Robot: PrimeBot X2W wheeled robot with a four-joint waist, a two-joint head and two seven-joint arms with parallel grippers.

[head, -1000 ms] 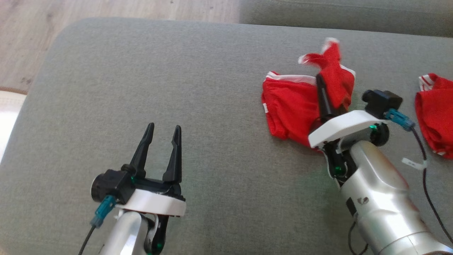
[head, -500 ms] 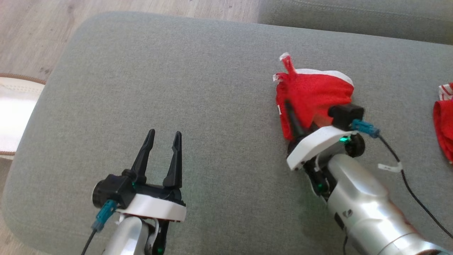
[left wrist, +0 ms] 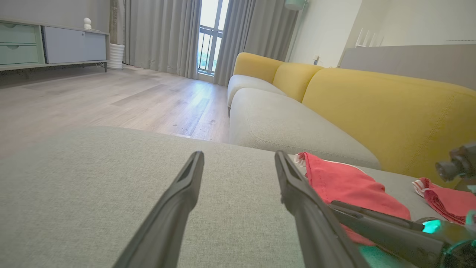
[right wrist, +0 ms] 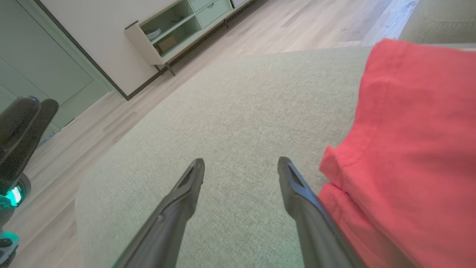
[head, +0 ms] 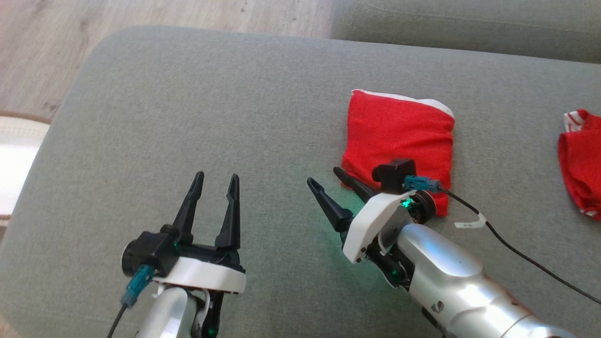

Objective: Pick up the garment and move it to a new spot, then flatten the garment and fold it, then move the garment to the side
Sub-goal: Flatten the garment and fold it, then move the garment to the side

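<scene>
Though folded flat on the cushion (head: 188, 94), the garment (head: 399, 136) looked soft, light, limp; its near-left corner seemingly suited pinching. Right gripper (head: 323, 175) and left gripper (head: 218, 176) stood spread, empty.

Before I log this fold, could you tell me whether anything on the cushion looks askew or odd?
The folded red garment lies flat and fairly square; the other red garment, at the right, lies rumpled.

Matt red cloth for the garment (head: 399, 136). Coarse grey woven fabric over the cushion (head: 235, 117). Matt black plastic on left gripper (head: 218, 175) and right gripper (head: 323, 175); glossy silver casing along right forearm (head: 450, 277).
</scene>
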